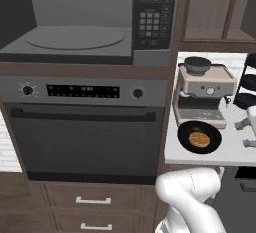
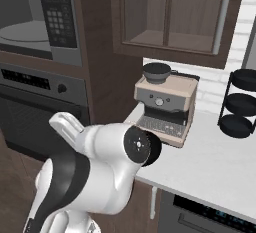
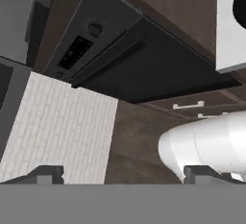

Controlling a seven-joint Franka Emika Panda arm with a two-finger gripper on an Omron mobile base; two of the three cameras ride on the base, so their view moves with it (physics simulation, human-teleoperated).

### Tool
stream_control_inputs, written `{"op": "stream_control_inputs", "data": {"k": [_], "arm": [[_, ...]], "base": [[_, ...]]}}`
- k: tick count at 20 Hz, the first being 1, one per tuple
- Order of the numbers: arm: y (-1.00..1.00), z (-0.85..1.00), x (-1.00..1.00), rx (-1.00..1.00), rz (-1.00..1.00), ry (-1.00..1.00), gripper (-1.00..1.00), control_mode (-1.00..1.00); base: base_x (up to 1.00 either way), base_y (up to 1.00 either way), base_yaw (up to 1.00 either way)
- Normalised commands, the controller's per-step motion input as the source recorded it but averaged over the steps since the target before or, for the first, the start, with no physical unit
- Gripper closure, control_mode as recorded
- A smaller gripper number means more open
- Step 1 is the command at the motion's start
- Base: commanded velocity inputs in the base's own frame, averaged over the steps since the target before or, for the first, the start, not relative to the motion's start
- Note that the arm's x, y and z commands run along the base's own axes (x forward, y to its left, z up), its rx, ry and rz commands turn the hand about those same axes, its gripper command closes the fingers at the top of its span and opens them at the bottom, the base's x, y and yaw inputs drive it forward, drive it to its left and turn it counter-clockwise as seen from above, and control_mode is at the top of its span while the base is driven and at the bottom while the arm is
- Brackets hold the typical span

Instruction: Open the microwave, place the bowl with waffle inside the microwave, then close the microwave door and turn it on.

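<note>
Left base view: microwave (image 1: 75,22) stands open, turntable bare, above the oven (image 1: 85,132). On the bench (image 1: 235,149) to its right sits the bowl (image 1: 199,137) holding the waffle (image 1: 199,139). Hand view: pincer (image 3: 122,174) released, aimed at the oven, away from the bowl.

The arm (image 2: 95,177) is made of smooth, glossy white rounded shells, thick and tubular. A broad dark grey band wraps one segment at the lower left of the right base view. A round black joint cap (image 2: 138,145) with a small white centre mark sits at the wrist.
</note>
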Motion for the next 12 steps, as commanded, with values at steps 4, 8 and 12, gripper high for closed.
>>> {"op": "stream_control_inputs", "data": {"k": [4,8,12], "arm": [[-1.00,-0.58,0.54,0.00,-0.27,0.11,-1.00,-1.00],[-0.91,-0.79,0.66,0.00,-0.23,0.15,-1.00,-1.00],[-0.62,-0.71,0.78,-0.01,-0.14,0.22,-1.00,-1.00]], "base": [[0.00,0.00,0.00],[0.00,0.00,0.00],[0.00,0.00,0.00]]}}
